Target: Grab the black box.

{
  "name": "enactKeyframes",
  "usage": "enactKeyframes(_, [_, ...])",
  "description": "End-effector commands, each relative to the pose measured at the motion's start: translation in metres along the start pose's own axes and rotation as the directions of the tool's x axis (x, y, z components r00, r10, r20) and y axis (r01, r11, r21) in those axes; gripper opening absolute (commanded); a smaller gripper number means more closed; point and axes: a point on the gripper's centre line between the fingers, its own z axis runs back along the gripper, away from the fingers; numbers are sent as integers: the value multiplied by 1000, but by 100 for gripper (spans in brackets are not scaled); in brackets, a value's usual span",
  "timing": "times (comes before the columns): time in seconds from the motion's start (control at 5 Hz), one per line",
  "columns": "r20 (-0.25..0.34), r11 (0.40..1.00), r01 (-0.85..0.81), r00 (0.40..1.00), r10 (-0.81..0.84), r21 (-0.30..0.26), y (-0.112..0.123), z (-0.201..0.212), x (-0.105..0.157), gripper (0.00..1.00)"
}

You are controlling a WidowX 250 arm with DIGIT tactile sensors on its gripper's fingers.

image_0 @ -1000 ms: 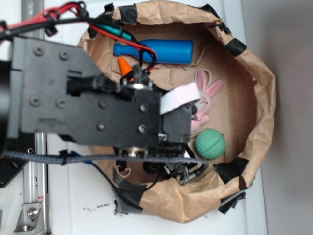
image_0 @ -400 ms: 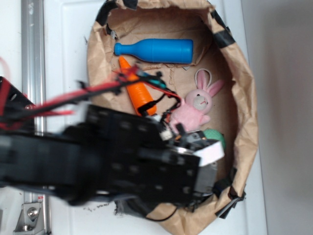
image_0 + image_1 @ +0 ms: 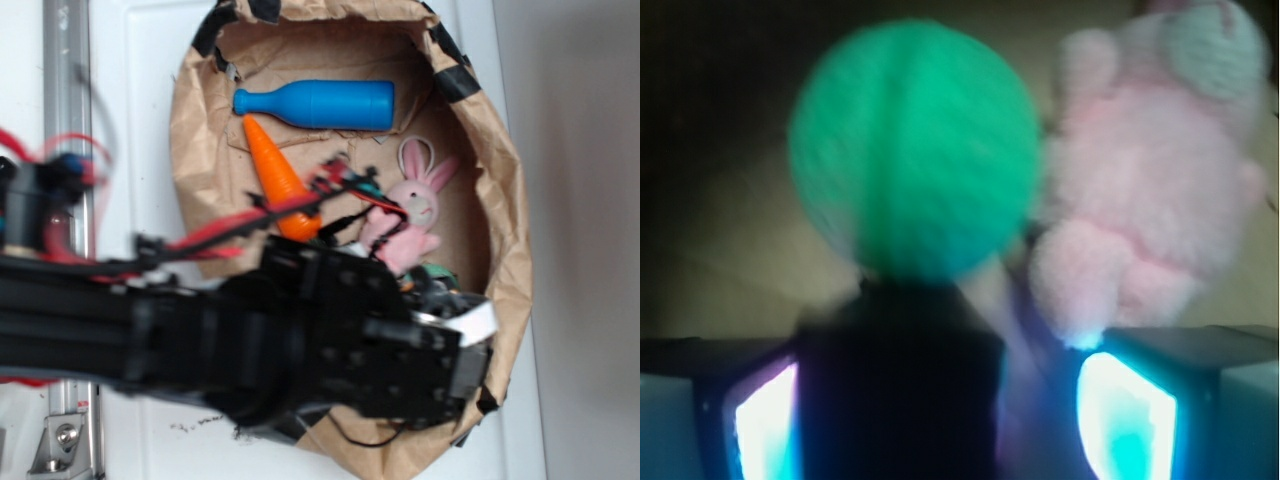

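**Claw straddling the black box in the paper nest**

Seen from the wrist: black box (image 3: pixel 902 385) between the two spread, glowing fingers (image 3: pixel 1127 415) of the claw (image 3: pixel 940 420), not clearly touching either. Touching the box's far edge, green ball (image 3: pixel 915 150); just beside the ball, pink bunny (image 3: pixel 1160 190). Blurred throughout.

Seen from outside: arm (image 3: pixel 250 345) covering the lower part of the brown paper nest (image 3: pixel 500 170) on the white surface (image 3: pixel 140 100), box hidden beneath. Orange carrot (image 3: pixel 275 175) and blue bottle (image 3: pixel 320 104) lying apart, farther up.
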Motion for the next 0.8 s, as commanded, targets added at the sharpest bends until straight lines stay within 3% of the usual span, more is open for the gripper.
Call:
enactKeyframes(0.0, [17, 998, -59, 998, 60, -34, 3, 2, 12, 0])
enactKeyframes(0.2, [47, 998, -38, 998, 40, -49, 13, 21, 10, 0])
enactKeyframes(0.4, [104, 996, -36, 994, 44, -82, 40, 57, 17, 0])
enactKeyframes(0.6, [191, 981, -58, 977, 94, -185, 79, 101, 33, 0])
